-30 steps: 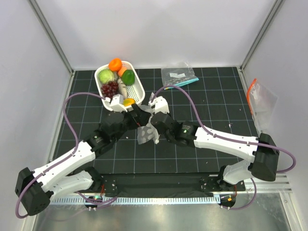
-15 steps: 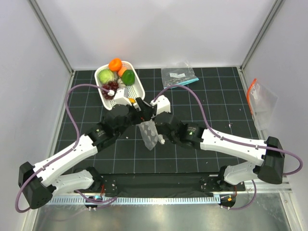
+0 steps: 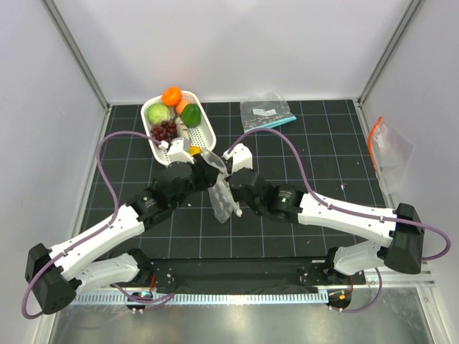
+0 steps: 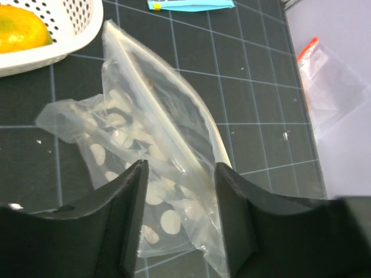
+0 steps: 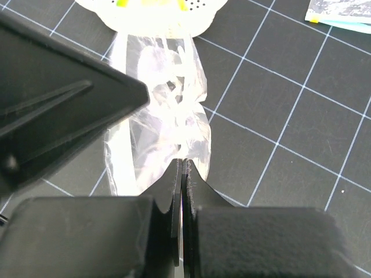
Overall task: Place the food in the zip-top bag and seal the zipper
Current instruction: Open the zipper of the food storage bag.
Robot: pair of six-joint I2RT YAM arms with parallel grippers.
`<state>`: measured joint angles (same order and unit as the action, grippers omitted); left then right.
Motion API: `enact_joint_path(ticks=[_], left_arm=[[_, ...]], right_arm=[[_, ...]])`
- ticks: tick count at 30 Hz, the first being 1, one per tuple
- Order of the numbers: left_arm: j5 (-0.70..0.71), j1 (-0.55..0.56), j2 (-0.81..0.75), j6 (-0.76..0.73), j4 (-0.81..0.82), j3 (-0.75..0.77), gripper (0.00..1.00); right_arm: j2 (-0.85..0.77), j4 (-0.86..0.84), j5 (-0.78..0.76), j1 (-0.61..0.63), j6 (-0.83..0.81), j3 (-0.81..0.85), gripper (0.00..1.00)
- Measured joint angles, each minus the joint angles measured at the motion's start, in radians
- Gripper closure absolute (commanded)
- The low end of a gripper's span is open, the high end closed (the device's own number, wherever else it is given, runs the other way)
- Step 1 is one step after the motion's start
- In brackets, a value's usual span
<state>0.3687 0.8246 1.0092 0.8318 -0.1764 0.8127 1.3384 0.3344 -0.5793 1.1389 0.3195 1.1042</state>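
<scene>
**Dotted bag pinched mid-desk**

Top: the clear, white-dotted bag [image 3: 224, 201] stands crumpled at the desk's centre, just near of the basket [image 3: 209, 132].
Left wrist: the left fingers [image 4: 181, 174] are half-open astride it.
Right wrist: the right fingers [image 5: 182, 165] are closed, pinching its edge.

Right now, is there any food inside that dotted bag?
Empty. The dotted bag is see-through with nothing inside; the food sits in the basket.
</scene>
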Motion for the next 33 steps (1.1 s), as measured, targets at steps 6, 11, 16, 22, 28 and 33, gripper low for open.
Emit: enact_joint_path(ticks=[6, 11, 16, 22, 28, 33], left_arm=[[0.010, 0.000, -0.026, -0.029, 0.051, -0.064, 1.00], [-0.003, 0.000, -0.083, -0.060, 0.079, -0.155, 1.00], [-0.030, 0.000, -0.085, -0.088, 0.104, -0.166, 1.00], [-0.040, 0.000, -0.114, -0.102, 0.119, -0.185, 1.00], [-0.039, 0.000, -0.150, -0.106, 0.119, -0.201, 1.00], [-0.036, 0.000, -0.169, -0.107, 0.119, -0.206, 1.00]], right_arm=[[0.000, -0.002, -0.003, 0.003, 0.002, -0.011, 0.90], [0.018, 0.034, -0.026, 0.003, 0.013, 0.000, 0.66], [0.088, 0.074, -0.050, 0.003, 0.027, 0.057, 0.55], [0.168, 0.120, -0.078, 0.003, 0.050, 0.137, 0.54], [0.193, 0.146, -0.076, 0.002, 0.084, 0.149, 0.57], [0.213, 0.168, -0.075, -0.005, 0.133, 0.149, 0.98]])
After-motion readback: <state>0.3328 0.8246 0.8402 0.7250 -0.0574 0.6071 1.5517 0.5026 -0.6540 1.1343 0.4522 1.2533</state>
